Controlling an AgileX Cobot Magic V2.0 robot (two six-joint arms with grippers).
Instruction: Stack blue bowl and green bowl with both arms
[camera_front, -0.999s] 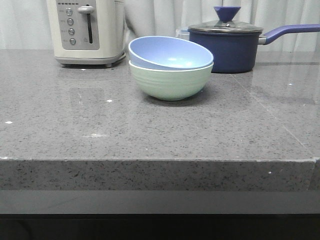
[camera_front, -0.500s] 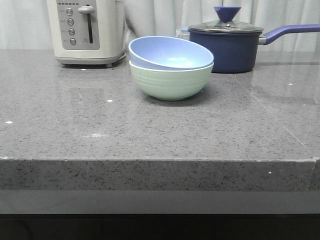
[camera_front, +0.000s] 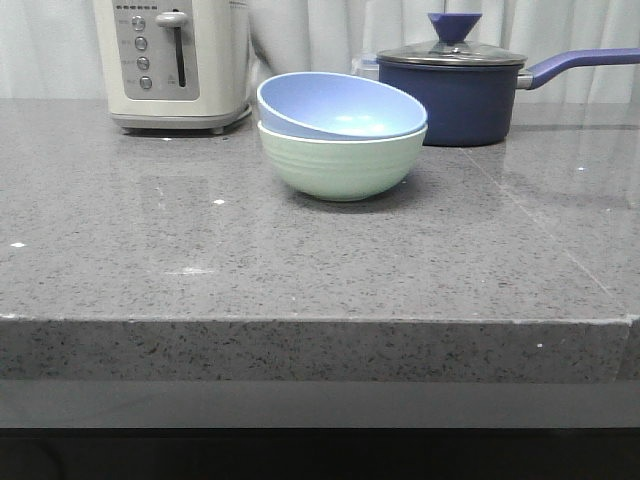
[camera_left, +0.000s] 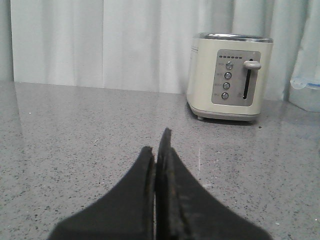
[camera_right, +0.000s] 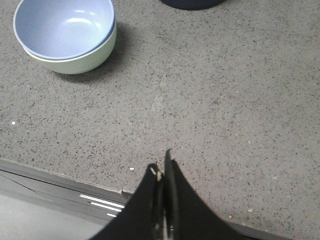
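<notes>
The blue bowl (camera_front: 340, 106) sits tilted inside the green bowl (camera_front: 340, 166) near the middle of the grey counter. The stack also shows in the right wrist view, with the blue bowl (camera_right: 64, 27) nested in the green bowl (camera_right: 80, 61). Neither arm shows in the front view. My left gripper (camera_left: 157, 150) is shut and empty, low over the counter, facing the toaster. My right gripper (camera_right: 162, 167) is shut and empty, above the counter's front edge, well away from the bowls.
A cream toaster (camera_front: 172, 62) stands at the back left and also shows in the left wrist view (camera_left: 229, 77). A dark navy lidded saucepan (camera_front: 456, 90) stands behind the bowls to the right. The counter's front edge (camera_front: 320, 322) runs across the front view.
</notes>
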